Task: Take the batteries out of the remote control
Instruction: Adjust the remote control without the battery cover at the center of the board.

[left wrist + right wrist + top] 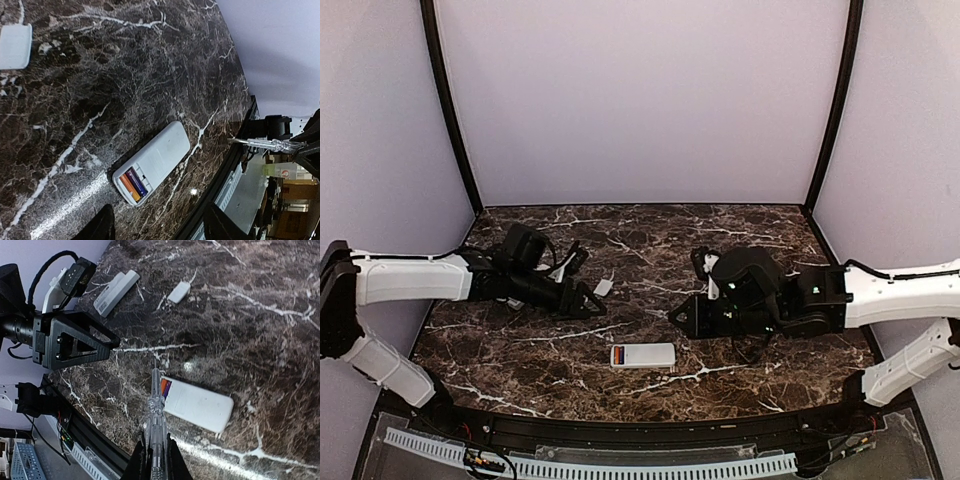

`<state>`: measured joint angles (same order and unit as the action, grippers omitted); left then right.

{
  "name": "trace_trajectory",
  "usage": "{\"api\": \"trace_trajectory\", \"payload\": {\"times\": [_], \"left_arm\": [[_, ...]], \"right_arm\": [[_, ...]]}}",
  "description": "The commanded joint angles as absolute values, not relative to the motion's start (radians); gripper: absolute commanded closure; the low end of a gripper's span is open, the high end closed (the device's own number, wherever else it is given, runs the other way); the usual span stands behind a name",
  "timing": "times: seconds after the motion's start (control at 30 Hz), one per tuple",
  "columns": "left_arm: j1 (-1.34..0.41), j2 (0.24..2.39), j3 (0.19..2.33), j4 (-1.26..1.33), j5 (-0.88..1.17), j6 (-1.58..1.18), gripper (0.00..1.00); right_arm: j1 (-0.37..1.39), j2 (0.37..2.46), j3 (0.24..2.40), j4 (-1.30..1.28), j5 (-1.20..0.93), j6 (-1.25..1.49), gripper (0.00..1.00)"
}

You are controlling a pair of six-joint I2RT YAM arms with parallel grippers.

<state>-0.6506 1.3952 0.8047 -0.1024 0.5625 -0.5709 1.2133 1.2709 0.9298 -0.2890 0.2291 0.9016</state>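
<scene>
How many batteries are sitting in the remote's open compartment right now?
2. An orange battery and a purple one lie side by side in the open compartment at the end of the remote.

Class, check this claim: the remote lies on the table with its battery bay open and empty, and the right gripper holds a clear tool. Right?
Not empty: the left wrist view shows batteries in the bay of the remote. The rest stands.

Bare table (520, 350) rings the remote control (643, 355) (white cover (604, 287) lies well behind).
</scene>
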Motion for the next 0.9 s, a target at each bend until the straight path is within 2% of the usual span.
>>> {"api": "trace_trajectory", "payload": {"times": [0.0, 0.23, 0.43, 0.63, 0.87], "left_arm": [[-0.692, 1.52, 0.86, -0.092, 0.604, -0.529, 0.43], [-0.727, 1.673, 0.954, -0.081, 0.62, -0.517, 0.44], [-0.744, 1.778, 1.046, -0.15, 0.598, -0.456, 0.44], [-0.752, 1.835, 1.1, -0.168, 0.585, -0.432, 0.44], [-0.769, 1.879, 1.112, -0.203, 0.59, -0.395, 0.43]], "right_arm": [[1.274, 1.325, 0.944, -0.422, 0.237, 1.032, 1.0], [1.291, 1.321, 0.967, -0.559, 0.261, 1.099, 1.0], [1.296, 1.245, 0.908, -0.623, 0.163, 1.082, 1.0], [1.302, 1.172, 0.827, -0.579, 0.081, 1.073, 1.0], [1.302, 1.259, 0.854, -0.557, 0.099, 1.077, 1.0]]}}
